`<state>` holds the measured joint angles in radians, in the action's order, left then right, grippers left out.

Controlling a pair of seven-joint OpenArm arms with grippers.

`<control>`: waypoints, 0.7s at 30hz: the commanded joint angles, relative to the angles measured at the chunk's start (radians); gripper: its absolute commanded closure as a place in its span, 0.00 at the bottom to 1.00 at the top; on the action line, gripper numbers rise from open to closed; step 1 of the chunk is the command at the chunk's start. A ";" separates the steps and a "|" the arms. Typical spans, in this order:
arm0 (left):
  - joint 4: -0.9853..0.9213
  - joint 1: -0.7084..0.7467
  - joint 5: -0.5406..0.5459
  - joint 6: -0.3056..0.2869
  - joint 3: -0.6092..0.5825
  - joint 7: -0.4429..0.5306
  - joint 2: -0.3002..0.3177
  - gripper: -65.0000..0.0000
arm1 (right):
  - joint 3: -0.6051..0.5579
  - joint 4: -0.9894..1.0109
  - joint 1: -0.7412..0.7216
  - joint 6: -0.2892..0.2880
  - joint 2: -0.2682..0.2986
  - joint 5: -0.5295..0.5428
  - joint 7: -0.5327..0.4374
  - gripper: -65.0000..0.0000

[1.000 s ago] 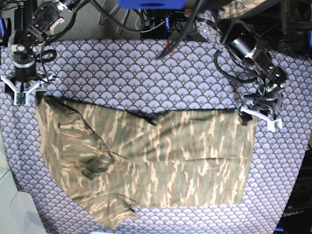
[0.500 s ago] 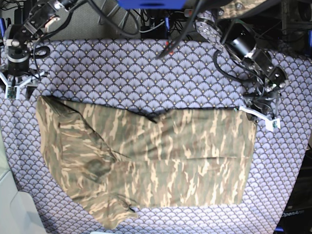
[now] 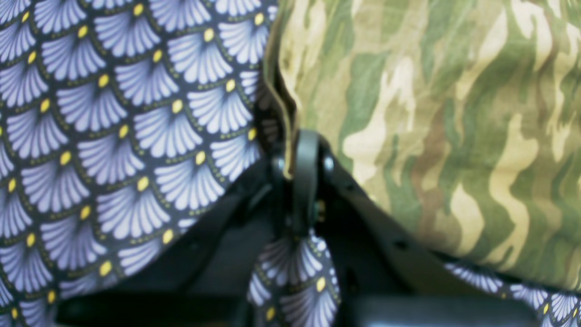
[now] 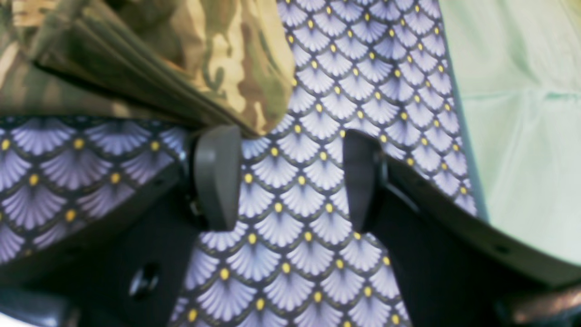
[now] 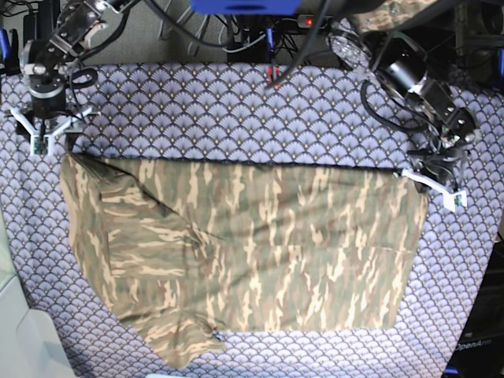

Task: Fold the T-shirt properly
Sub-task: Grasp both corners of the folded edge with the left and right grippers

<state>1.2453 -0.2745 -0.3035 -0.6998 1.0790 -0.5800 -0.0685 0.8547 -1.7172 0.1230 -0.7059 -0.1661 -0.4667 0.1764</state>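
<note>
- The T-shirt [image 5: 244,252] ends just above the bottom edge of the base view — its lowest part is not cut off.
- In the left wrist view the T-shirt's edge vanishes between the left gripper's [image 3: 302,177] closed jaws; both views are blurred.

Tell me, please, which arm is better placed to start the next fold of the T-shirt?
Probably the left. The left gripper is already shut on the T-shirt at its corner, while the right gripper hangs open over the table cloth beside the other corner, holding nothing.
</note>
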 commanded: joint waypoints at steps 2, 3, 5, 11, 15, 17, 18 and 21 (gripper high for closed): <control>0.017 -0.018 0.011 0.002 -0.003 0.018 0.017 1.00 | -0.002 -0.019 0.013 0.008 0.009 0.015 -0.024 0.44; 0.017 -0.018 0.011 0.002 -0.003 0.018 0.017 1.00 | -0.002 -0.020 0.019 0.008 0.009 0.015 -0.024 0.44; 0.017 -0.018 0.011 0.002 -0.003 0.018 0.017 1.00 | -0.013 -0.019 0.020 0.008 0.009 0.015 -0.024 0.44; 0.017 -0.018 0.011 0.002 -0.006 0.018 0.017 1.00 | -0.104 -0.017 0.071 0.008 0.009 0.015 -0.025 0.44; 0.017 -0.018 0.011 0.002 -0.006 0.018 0.017 1.00 | -0.127 -0.017 0.059 0.008 0.009 0.015 -0.025 0.44; 0.017 -0.016 0.011 0.002 -0.006 0.018 0.017 1.00 | -0.127 -0.016 0.033 0.008 0.009 0.015 -0.025 0.44; 0.017 -0.016 0.010 0.002 -0.006 0.018 0.017 1.00 | -0.125 -0.013 0.024 0.008 0.010 0.013 -0.025 0.44; 0.017 -0.016 0.010 0.002 -0.006 0.018 0.017 1.00 | -0.122 0.029 -0.004 0.008 0.026 -0.011 -0.025 0.44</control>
<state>1.2453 -0.2745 -0.3035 -0.7002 1.0775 -0.5797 -0.0639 0.7303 -1.6737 0.1246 -0.7029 -0.1471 -0.4843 0.1684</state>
